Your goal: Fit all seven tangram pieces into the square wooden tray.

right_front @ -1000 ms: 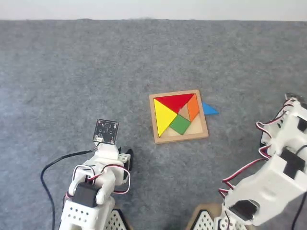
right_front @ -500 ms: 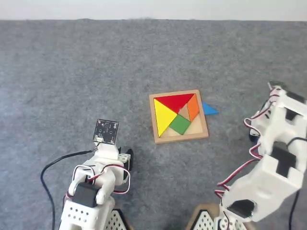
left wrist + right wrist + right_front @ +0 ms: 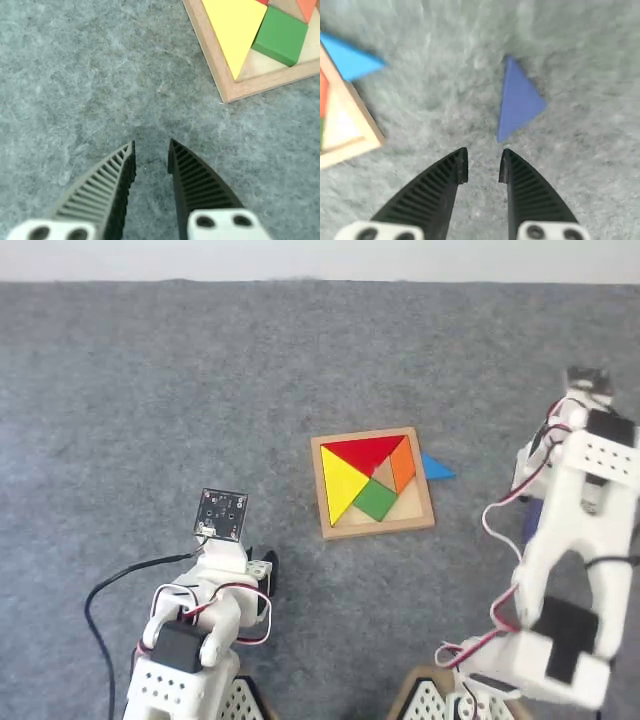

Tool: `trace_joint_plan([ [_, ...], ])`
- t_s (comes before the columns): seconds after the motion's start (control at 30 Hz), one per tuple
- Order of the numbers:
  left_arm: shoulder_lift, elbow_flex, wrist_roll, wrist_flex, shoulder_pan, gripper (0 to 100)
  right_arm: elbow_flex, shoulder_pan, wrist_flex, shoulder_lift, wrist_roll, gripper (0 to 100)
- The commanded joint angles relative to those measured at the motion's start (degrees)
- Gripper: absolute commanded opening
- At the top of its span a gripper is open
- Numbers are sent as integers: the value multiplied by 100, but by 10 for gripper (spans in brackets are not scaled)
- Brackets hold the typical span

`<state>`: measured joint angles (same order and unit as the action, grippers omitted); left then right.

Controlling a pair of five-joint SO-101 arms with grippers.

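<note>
Tray status: the square wooden tray [image 3: 380, 531] sits mid-tabletop on the grey felt-like tabletop [image 3: 150, 370]. Seated inside are the large red triangle [image 3: 362, 452], large yellow triangle [image 3: 338, 483], green square [image 3: 376, 500] and orange parallelogram [image 3: 402, 464]. The corner nearest the right arm [image 3: 570, 540] reads as bare wood. A tan patch at the centre may be a piece or the tray floor; cannot tell.

Loose pieces: the small light-blue triangle [image 3: 436, 468] lies on the tabletop hard against the tray's outer wall on the right arm's side; contact is uncertain. The dark-blue triangle [image 3: 519, 100] lies flat on the fabric, apart from the tray, just ahead of the right arm's jaws.

Jaws: the right arm's jaws are a narrow gap apart and hold nothing, with their tips short of the dark-blue triangle's nearest point. The left arm's jaws are likewise slightly apart and empty, over bare fabric near the tray corner by the yellow triangle.

Step in hand (judgement): pick up the dark-blue triangle with the right arm.

Method notes:
- The present gap looks too narrow, so widen it before descending.
- Centre over the piece's middle, not its tip.
- Sloped edges may squirt out, so set one jaw flat on the long edge.
- The piece is thin, so press the tips into the soft fabric to catch its sides.
- Close slowly and lift straight up.
</note>
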<state>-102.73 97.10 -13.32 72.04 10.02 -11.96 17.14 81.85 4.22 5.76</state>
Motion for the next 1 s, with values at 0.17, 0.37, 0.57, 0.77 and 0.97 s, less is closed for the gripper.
trace_joint_plan([
  [0.17, -97, -66, -35, 9, 9, 105, -826, 31, -1209, 637, -62, 117],
  [0.37, -97, -66, -35, 9, 9, 105, -1275, 22, -2114, 558, 835, 112],
  [0.57, -97, -66, -35, 9, 9, 105, -1424, 66, -2158, 505, 703, 118],
  [0.77, -97, -66, -35, 9, 9, 105, -1477, 251, -2229, 110, 255, 206],
  [0.97, -97, -66, -35, 9, 9, 105, -1055, 488, -2334, -840, 202, 217],
])
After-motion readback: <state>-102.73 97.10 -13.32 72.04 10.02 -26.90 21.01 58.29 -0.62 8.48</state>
